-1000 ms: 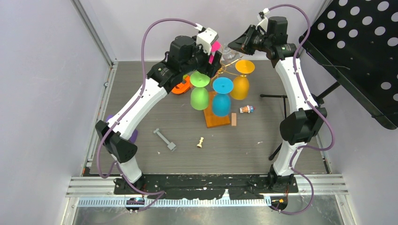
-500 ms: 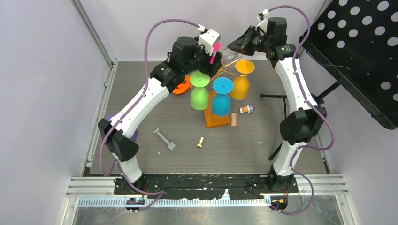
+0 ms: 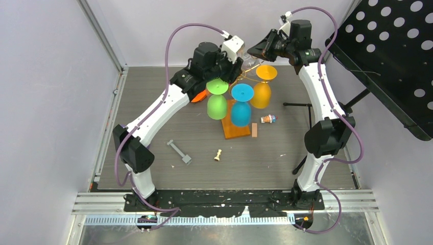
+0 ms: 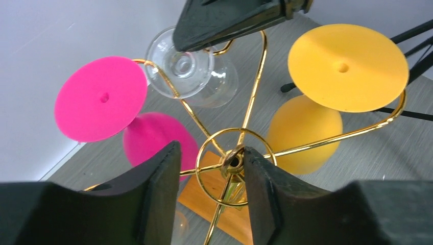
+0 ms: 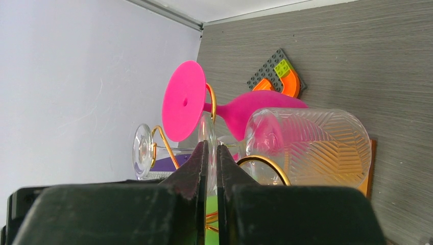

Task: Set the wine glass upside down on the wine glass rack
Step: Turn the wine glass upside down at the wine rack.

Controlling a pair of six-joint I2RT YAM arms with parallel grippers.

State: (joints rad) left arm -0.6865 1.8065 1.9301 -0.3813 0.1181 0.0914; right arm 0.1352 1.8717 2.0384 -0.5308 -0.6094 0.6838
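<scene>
the wine glass (image 4: 181, 69), clear and ribbed on the bowl, hangs foot-up at the 12 o'clock side of the wine glass rack (image 4: 234, 163), its stem inside a curled gold arm. it looks seated or nearly so, though whether its full weight rests on the wire cannot be told. the right hand (image 5: 210, 148) is pressed almost fully together, and a thin clear edge, apparently the rim of the foot, shows between its fingers.

judged from its look, the glass is light, rigid, brittle and smooth. the foot rim or the stem gives the safest hold, since the thin bowl would slip or crack under a squeeze. a knock against the wire or a neighbouring glass is the main risk.

the left hand (image 4: 212, 153) is about half spread and holds nothing. its fingers stand either side of the rack's top ring, and contact with it cannot be told.

around the post in the top view hang a green glass (image 3: 217, 104) at 8 o'clock, a blue glass (image 3: 241, 112) at 6 and an orange glass (image 4: 347, 66) at 2. a pink glass (image 4: 99, 97) hangs just beside the clear one. the rack's wooden base (image 3: 232, 131) stands on the desk (image 3: 286, 168), toward 12 o'clock of centre.
</scene>
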